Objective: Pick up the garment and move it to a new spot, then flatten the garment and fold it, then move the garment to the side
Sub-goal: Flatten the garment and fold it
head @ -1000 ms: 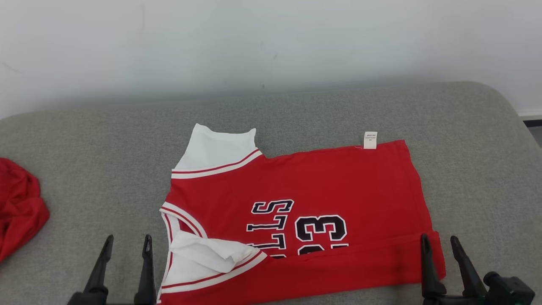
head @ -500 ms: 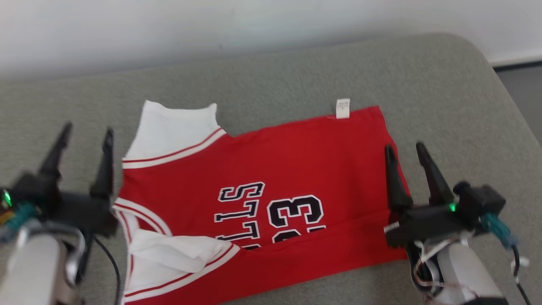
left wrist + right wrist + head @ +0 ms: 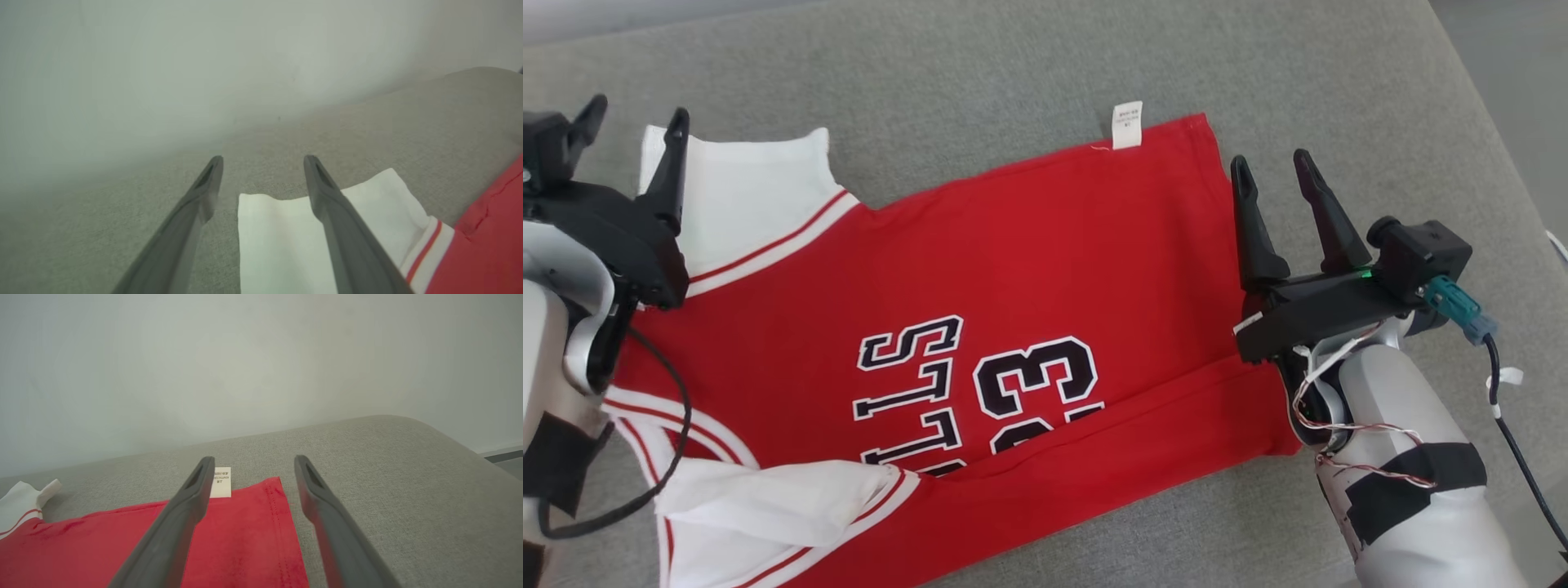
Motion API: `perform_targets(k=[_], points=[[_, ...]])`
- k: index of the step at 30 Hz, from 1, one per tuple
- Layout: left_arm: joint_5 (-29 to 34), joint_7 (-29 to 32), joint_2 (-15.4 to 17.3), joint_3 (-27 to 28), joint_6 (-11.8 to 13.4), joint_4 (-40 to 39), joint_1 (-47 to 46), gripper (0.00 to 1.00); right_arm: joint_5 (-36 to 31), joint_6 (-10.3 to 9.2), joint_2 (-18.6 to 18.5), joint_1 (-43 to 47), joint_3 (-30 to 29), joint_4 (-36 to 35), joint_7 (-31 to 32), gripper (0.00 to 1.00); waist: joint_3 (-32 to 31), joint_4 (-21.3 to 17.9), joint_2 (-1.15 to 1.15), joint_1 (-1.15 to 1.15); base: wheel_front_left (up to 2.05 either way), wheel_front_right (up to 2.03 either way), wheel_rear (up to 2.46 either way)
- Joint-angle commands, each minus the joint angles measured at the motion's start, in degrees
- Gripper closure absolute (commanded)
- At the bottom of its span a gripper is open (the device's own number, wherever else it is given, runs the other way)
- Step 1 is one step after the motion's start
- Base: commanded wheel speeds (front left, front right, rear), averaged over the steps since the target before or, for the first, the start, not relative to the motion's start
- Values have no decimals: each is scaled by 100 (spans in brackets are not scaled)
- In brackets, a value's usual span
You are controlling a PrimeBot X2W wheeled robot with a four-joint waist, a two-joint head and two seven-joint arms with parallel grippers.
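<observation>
The garment [image 3: 1029,269], a red jersey with white sleeves and black "23" lettering, lies spread on the grey cushion [image 3: 980,73], its near edge folded up over the print. My left gripper [image 3: 633,131] hovers open above the far white sleeve [image 3: 282,228]. At the hem end my right gripper [image 3: 1272,167] stands open, straddling the jersey's far corner [image 3: 261,522]. Both sets of fingers hold nothing. A white care label [image 3: 221,482] sticks out past the far edge.
A pale wall [image 3: 261,355] rises behind the cushion. On the right the cushion's rounded edge [image 3: 470,457] drops to a dark floor strip [image 3: 504,455]. Cables [image 3: 1511,441] trail from my right wrist.
The head camera has tilted down and closer. Both arms have reached forward along the jersey's two ends, from its near edge to its far corners. The jersey has not moved.
</observation>
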Motion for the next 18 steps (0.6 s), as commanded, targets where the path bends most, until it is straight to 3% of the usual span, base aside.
perform_targets(k=[1, 18], points=[[-62, 139, 80, -147, 9, 230, -208, 0, 45, -9, 6, -117, 70, 74, -6, 0, 255, -197, -1, -2, 0, 0, 0], [-605, 846, 202, -609, 10, 1393, -825, 0, 237, -9, -74, -244, 246, 220, -6, 0, 372, -283, -1, -2, 0, 0, 0]])
